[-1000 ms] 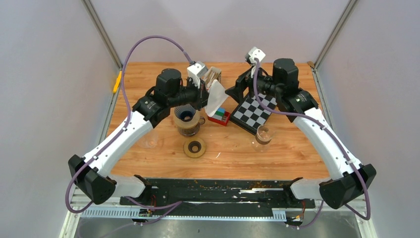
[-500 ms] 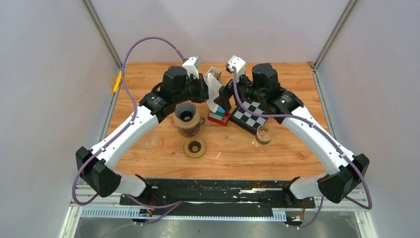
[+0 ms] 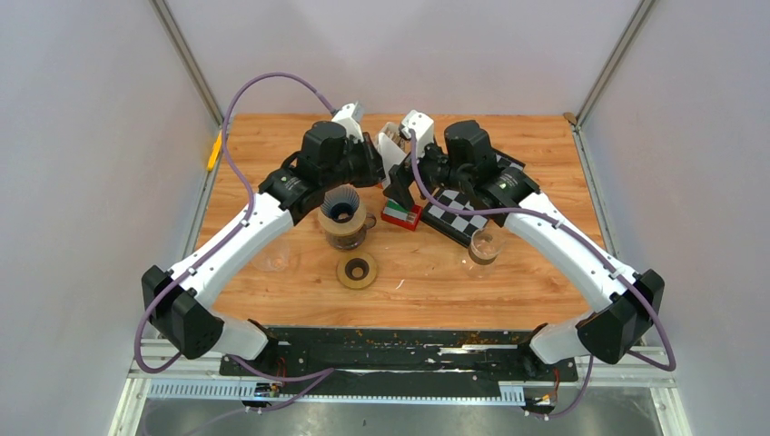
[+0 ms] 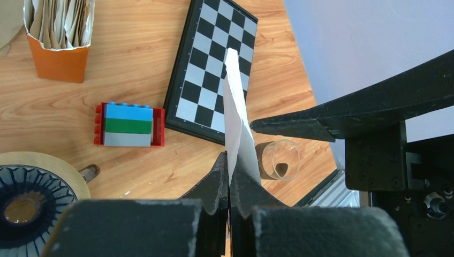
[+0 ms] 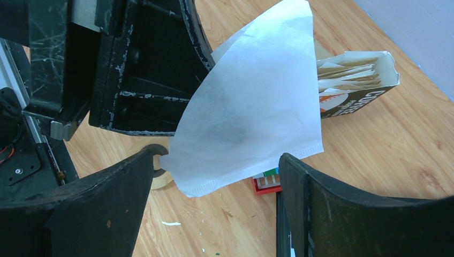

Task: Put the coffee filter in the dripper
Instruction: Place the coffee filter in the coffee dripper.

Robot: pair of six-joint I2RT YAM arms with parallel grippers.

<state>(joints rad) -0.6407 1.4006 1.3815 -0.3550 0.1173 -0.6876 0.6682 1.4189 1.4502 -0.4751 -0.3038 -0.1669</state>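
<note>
Count: 2 arms, 2 claws, 1 coffee filter [image 5: 251, 101] in the air, 1 dripper [image 3: 343, 207], 1 box of spare filters [image 4: 59, 37], 1 chessboard [image 4: 214, 69], 1 stack of toy bricks [image 4: 130, 125], 2 glasses [image 3: 275, 259] [image 3: 484, 245], 1 brown ring [image 3: 356, 270] on the tabletop [image 3: 545, 163].

Change: 1 s back the right arm stood off over the chessboard. It has since swung left, and the 2 wrists now sit close together at the far middle of the tabletop. The filter showed its broad face to the top camera then; now it is mostly hidden between the wrists.

Filter: folded flat, pinched by 1 edge in the closed left claw [image 4: 229, 163]. Held aloft, just right of the dripper and not in it. Its long axis runs straight out from the left fingers, over the chessboard. The left wrist view sees it edge-on, the right wrist view its broad face, with the crimped seam lowest.

Right claw [image 5: 214, 155]: spread wide, 1 finger either side of the filter's lower edge, gripping nothing.
</note>
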